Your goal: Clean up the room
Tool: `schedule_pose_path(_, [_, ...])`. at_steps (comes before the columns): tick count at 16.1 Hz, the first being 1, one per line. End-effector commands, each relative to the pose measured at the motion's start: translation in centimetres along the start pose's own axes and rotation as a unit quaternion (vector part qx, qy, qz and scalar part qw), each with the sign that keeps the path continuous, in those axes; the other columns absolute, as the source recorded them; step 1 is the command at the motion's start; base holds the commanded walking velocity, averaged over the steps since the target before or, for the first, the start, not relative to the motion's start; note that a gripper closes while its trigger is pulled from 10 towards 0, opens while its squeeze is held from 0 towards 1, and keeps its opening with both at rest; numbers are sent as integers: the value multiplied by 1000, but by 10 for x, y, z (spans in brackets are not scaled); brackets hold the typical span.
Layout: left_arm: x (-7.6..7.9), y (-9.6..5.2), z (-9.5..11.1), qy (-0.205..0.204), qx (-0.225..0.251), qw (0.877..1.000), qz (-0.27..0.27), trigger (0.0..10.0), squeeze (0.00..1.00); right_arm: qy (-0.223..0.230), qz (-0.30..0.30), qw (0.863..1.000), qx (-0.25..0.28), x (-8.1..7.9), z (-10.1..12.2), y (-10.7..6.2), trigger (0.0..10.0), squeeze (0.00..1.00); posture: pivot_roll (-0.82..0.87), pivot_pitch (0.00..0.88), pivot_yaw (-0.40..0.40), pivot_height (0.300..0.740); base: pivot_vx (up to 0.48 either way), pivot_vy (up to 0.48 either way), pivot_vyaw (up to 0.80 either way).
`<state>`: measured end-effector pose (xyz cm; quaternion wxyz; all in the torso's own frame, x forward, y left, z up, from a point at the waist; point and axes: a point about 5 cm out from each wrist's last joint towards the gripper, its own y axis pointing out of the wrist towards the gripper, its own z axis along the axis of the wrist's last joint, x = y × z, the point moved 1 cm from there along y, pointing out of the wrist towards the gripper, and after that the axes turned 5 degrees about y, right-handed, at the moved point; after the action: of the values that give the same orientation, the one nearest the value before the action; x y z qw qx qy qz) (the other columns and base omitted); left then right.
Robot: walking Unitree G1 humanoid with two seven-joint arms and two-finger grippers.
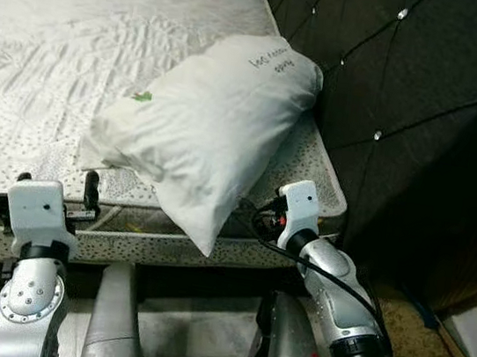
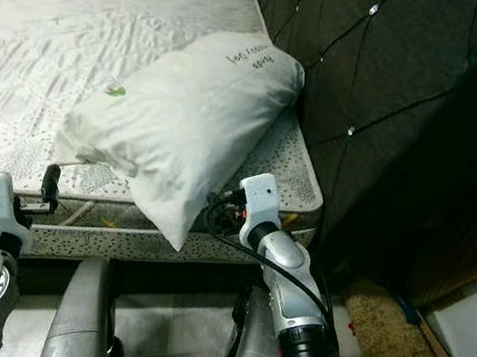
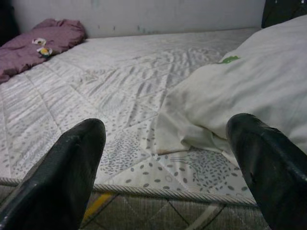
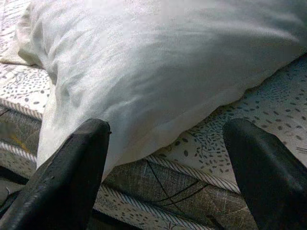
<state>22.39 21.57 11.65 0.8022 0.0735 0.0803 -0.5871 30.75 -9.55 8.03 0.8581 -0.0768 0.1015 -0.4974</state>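
Observation:
A white pillow (image 1: 206,125) lies on the bare patterned mattress (image 1: 61,47), leaning toward the headboard, with one corner hanging over the mattress's front edge. My left gripper (image 3: 165,139) is open at that front edge, pointing across the bed just left of the pillow, with nothing between its fingers. My right gripper (image 4: 168,139) is also open, close to the pillow's overhanging corner; one fingertip (image 4: 91,139) sits right by the fabric. In the left wrist view a purple bundle of cloth (image 3: 43,43) lies at the mattress's far corner against the wall.
A dark tufted headboard (image 1: 410,96) rises on the right of the bed. A brown mat (image 1: 416,337) lies on the floor beside it. My legs stand on the tiled floor (image 1: 173,329) against the bed frame.

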Motion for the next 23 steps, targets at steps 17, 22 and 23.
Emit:
schedule_pose_path(17, [2, -8, -14, 12, -43, 999, -1, 10000, 0, -96, 111, 986, -78, -5, -9, 3, 10000, 0, 71, 0, -80, 516, 153, 0, 91])
schedule_pose_path(22, [-4, -24, -24, 29, -81, 996, -17, 10000, 0, -129, 160, 970, -132, 11, -9, -8, 10000, 0, 87, 0, -68, 516, 0, 0, 0])
schedule_pose_path(23, [-4, -26, -26, 28, -89, 995, -20, 10000, 0, -139, 168, 963, -161, 13, -15, -11, 10000, 0, 87, 0, -65, 516, 0, 0, 0])
